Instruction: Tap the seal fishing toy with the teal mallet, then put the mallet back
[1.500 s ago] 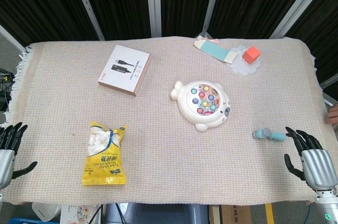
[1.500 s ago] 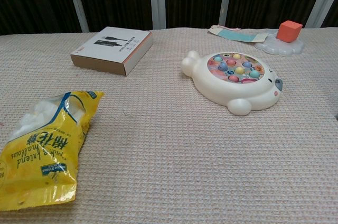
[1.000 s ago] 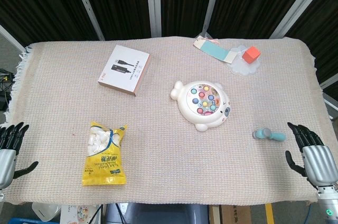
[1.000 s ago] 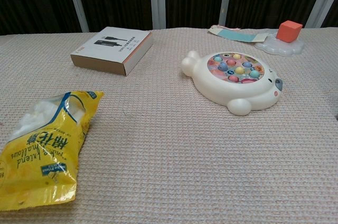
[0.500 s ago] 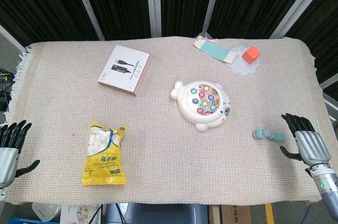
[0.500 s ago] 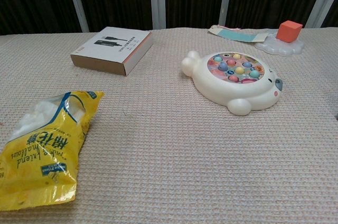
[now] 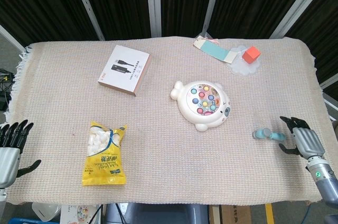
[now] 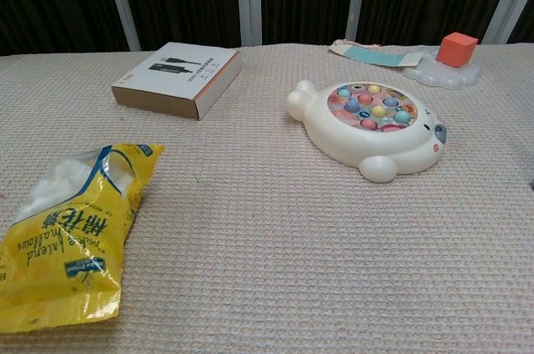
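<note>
Seal toy (image 7: 202, 105) mid-counter (image 7: 158, 182), box (image 7: 124, 69) behind-left, bag (image 7: 104, 153) front-left, mallet (image 7: 268, 134) right, apparently just beside right robot hand (image 7: 301, 138).

right robot hand (image 7: 301, 138) beside mallet (image 7: 268, 134) | bare cloth (image 7: 158, 166) between | seal toy (image 7: 202, 104) well apart

One seal fishing toy (image 7: 203, 104); one teal mallet (image 7: 268, 134); one white box (image 7: 124, 69); one yellow bag (image 7: 104, 153); one red cube (image 7: 252, 54); two hands, left (image 7: 9, 152), right (image 7: 302, 140).

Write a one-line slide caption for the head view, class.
Right hand open beside the teal mallet, seal fishing toy untouched at the table's centre, left hand open at the edge.
</note>
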